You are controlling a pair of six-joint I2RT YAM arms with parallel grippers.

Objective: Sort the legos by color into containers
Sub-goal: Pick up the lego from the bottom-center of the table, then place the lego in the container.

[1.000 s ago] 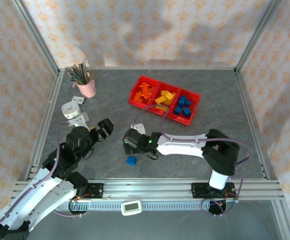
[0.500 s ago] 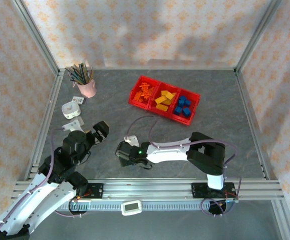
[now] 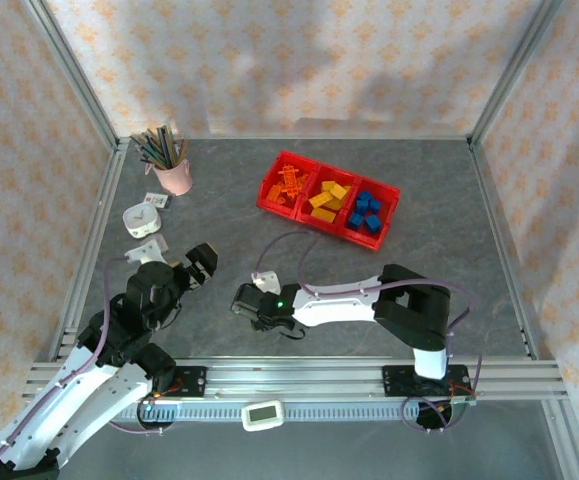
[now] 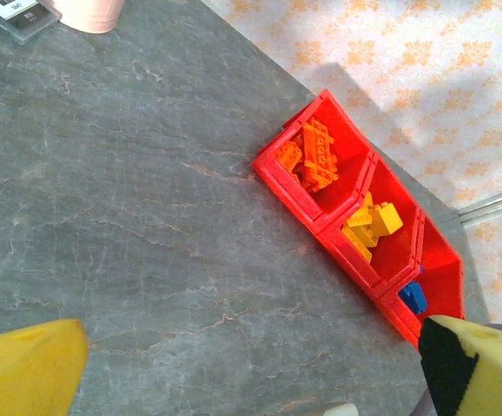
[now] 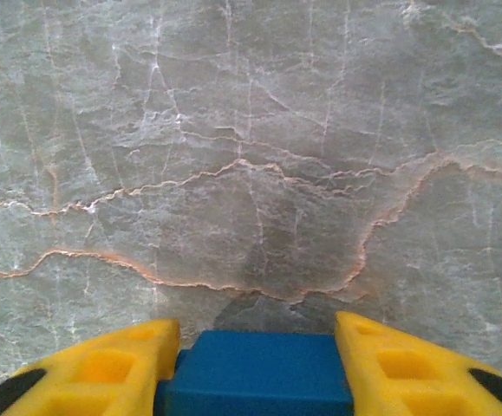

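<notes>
**Item 1. Table** (image 3: 219, 190): grey, veined like marble. We logged everything below as standing on or over it.

**Item 2. Red bins** (image 3: 310, 217): three joined open-top compartments in one slanted row, toward the far side of the table, right of centre.
- Left compartment: deep orange pieces (image 3: 287, 186), some ladder-like.
- Middle compartment: yellow-orange bricks (image 3: 327, 199).
- Right compartment: blue bricks (image 3: 365, 213).

The left wrist view gave the same order: orange (image 4: 309, 156), yellow (image 4: 372, 227), blue (image 4: 413, 296).

**Item 3. Blue brick** (image 5: 259, 373): one loose piece, well apart from the bins, near the front of the table. We found it between the right arm's yellow fingers (image 5: 103, 364), its sides touching both.

**Item 4. Right jaws:** clamped on the blue brick. The right arm (image 3: 339, 303) reached left and low across the near part of the table. Whether the brick sat on the surface or just above it, we could not tell.

**Item 5. Left jaws:** wide apart, with nothing between them. One yellow finger (image 4: 25, 368) showed at the lower left of the wrist view and the other at the lower right. The left arm (image 3: 154, 290) was angled toward the bins from the near left.

**Item 6. Pink cup** (image 3: 176, 178): upright at the far left, holding pencils.

**Item 7. White objects** (image 3: 141, 218): a small cluster near the cup, just in front of it.
</notes>
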